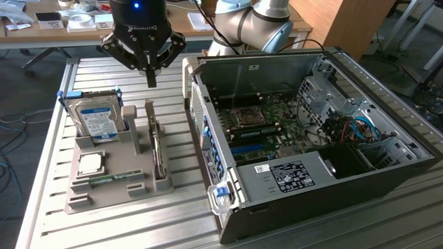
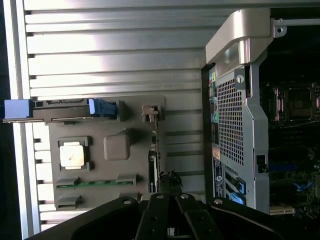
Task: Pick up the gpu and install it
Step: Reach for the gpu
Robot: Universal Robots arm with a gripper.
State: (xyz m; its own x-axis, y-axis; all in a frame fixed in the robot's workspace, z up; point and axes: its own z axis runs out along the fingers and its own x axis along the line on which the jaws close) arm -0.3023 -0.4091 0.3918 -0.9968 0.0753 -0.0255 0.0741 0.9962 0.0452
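Gpu (image 1: 156, 142) (image 2: 154, 150) stands on its long edge in a slot of the grey holder tray (image 1: 111, 201) (image 2: 132, 120). You see it only as a thin strip in both views. Nothing grips it, and it is not in the computer.

Position, read as a clock face on the exterior view with the gpu at the centre:
- 12 o'clock: your gripper (image 1: 151, 82) (image 2: 169, 179), hanging above the far end of the tray, tips pointing down.
- 10 o'clock: the hard drive (image 1: 97, 120) (image 2: 60, 110) with its blue label, upright in its own slot of the same tray.
- 8 o'clock: the processor chip (image 1: 91, 165) (image 2: 74, 155), lying flat in a recess, and just below it the memory stick (image 1: 114, 179) (image 2: 95, 183), seated on edge.
- 3 o'clock: the open computer case (image 1: 312, 212) (image 2: 235, 125), lying on its side near the tray, with the motherboard (image 1: 263, 119) exposed inside.

Gripper state: the fingers are pressed fully together and they carry nothing. In the exterior view there is clear air between the tips and the top edge of the gpu. In the wrist view the tips sit just beside the card's edge line, not on it.

Tray and case both rest on the slatted metal table (image 1: 138, 223) (image 2: 115, 55).
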